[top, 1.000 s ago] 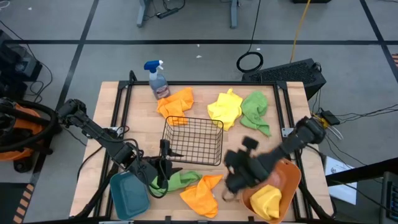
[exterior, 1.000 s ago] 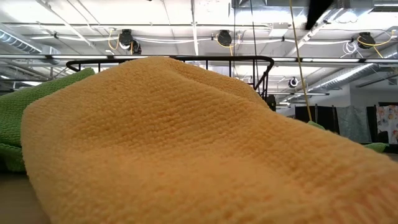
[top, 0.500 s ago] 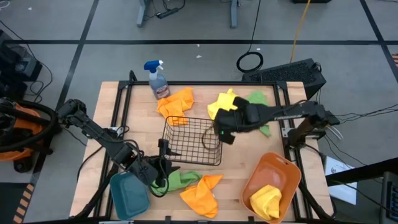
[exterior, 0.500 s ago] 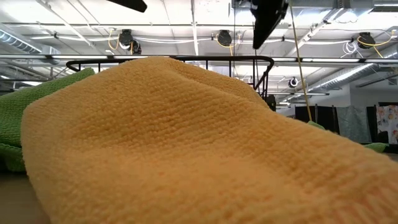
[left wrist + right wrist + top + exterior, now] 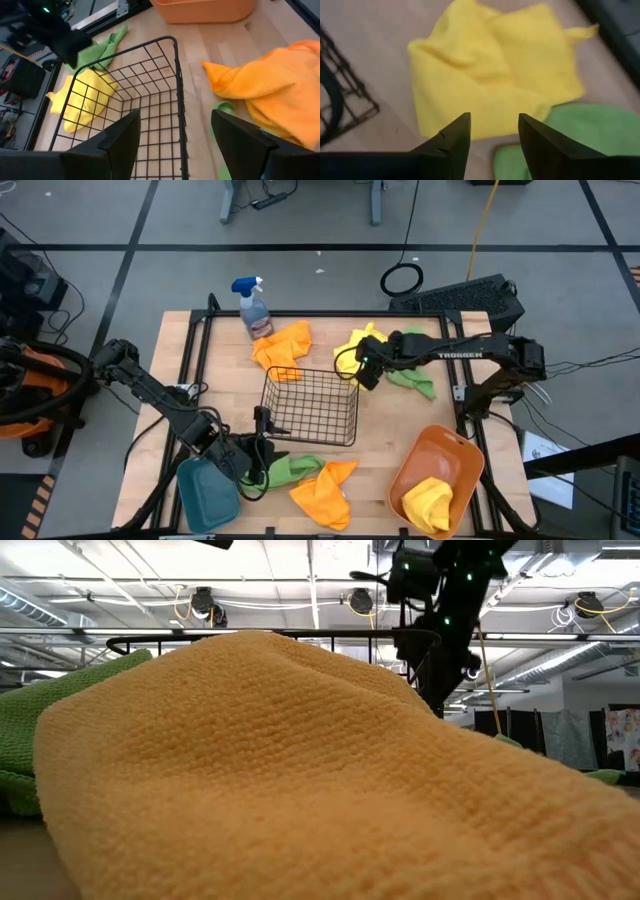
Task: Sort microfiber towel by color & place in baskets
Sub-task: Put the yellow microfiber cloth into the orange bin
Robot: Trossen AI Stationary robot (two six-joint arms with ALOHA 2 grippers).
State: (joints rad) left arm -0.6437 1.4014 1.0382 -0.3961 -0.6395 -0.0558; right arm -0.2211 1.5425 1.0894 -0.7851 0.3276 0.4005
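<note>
In the high view my right gripper hangs open over the yellow towel at the table's far side, with a green towel just right of it. The right wrist view has the open fingers above that yellow towel. My left gripper is open and raised at the near left, beside another green towel and facing the black wire basket. An orange towel lies near, another far. The teal tub sits near left. The orange tub holds a yellow towel.
A blue-capped spray bottle stands at the far left corner. The black wire basket sits mid-table between the arms. In the low view the near orange towel fills most of the picture. Bare wood shows between basket and orange tub.
My right arm has swung from beside the orange tub at the near right, across the basket's right side, toward the far edge, and now stands over the yellow towel. The towels have not moved.
</note>
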